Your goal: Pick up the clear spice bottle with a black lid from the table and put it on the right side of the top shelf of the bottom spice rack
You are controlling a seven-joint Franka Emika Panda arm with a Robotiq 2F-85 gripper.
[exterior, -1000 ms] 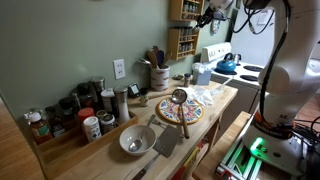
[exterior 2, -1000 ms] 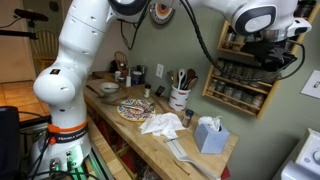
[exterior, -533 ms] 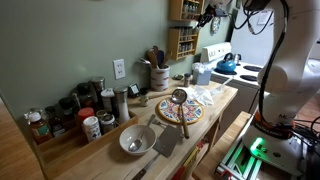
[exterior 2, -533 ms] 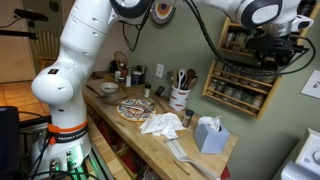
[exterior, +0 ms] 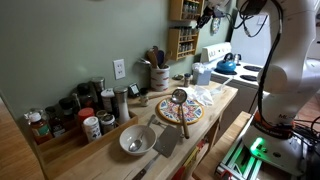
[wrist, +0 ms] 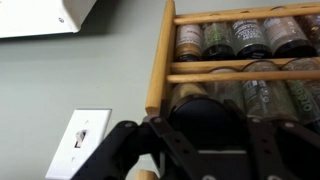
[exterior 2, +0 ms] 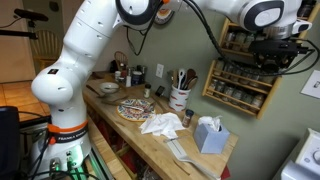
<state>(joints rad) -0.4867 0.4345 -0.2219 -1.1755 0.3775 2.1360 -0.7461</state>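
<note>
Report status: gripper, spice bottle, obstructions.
Gripper at the bottom spice rack, jaw state unclear. Spice bottles visible in the rack. Dark-lidded jars crowd the shelves.

So the long light-wood worktop [exterior: 108,157] is running along the green wall and carrying a fair bit of clutter. A white bowl [exterior: 135,140] is sitting near one end with a metal spatula just beside it, and a patterned plate [exterior: 181,112] is lying around the middle. Dark-lidded jars [exterior: 75,108] are crowding the wall side, a utensil crock [exterior: 159,77] is standing upright further along, and a crumpled white cloth [exterior 2: 162,123] and a blue tissue box [exterior 2: 210,138] are sitting towards the other end.
</note>
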